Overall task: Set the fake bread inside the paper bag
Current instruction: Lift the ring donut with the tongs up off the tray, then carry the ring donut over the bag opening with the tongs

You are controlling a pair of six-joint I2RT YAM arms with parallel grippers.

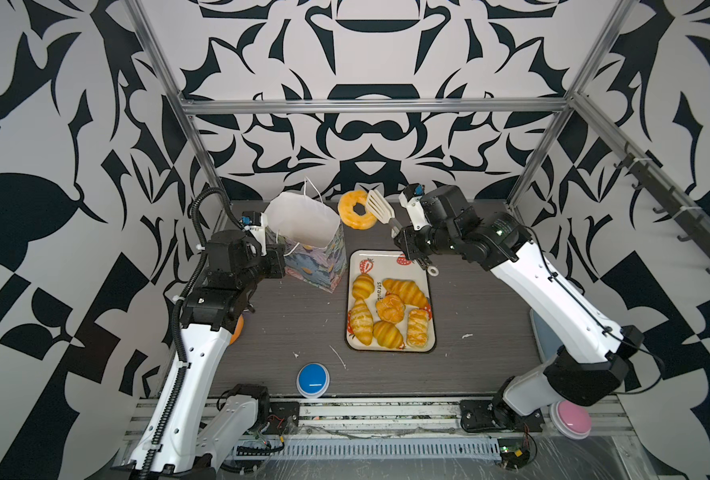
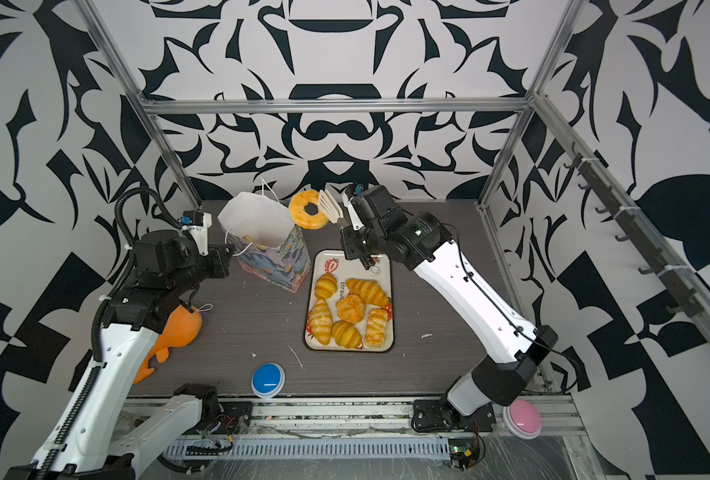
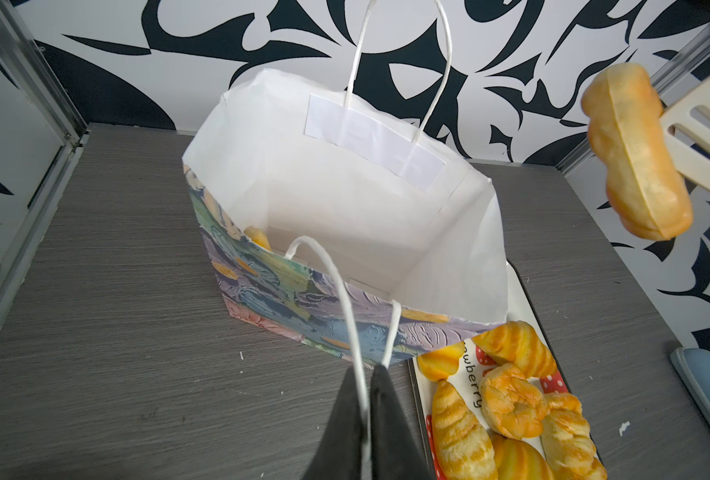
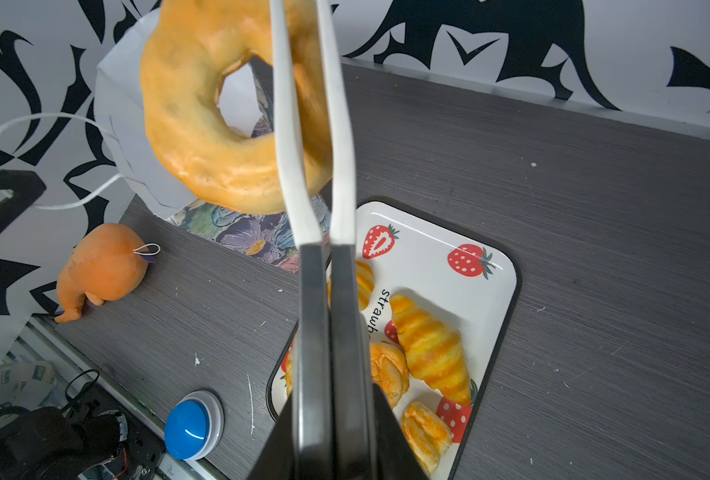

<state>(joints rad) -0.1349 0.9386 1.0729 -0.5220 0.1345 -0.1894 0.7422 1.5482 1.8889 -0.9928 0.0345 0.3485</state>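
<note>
In a top view the right tool [image 1: 405,241], clamped on tongs [image 1: 380,208] pinching the ring doughnut [image 1: 361,222], has the paper bag [image 1: 299,216] mouth just beside at nine o'clock.

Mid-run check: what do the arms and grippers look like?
Both the left arm and right arm have white shells and black joint housings. A black corrugated conduit runs up the left one; a thin black cable follows the right. The left gripper and right gripper have black tapered fingers.
</note>
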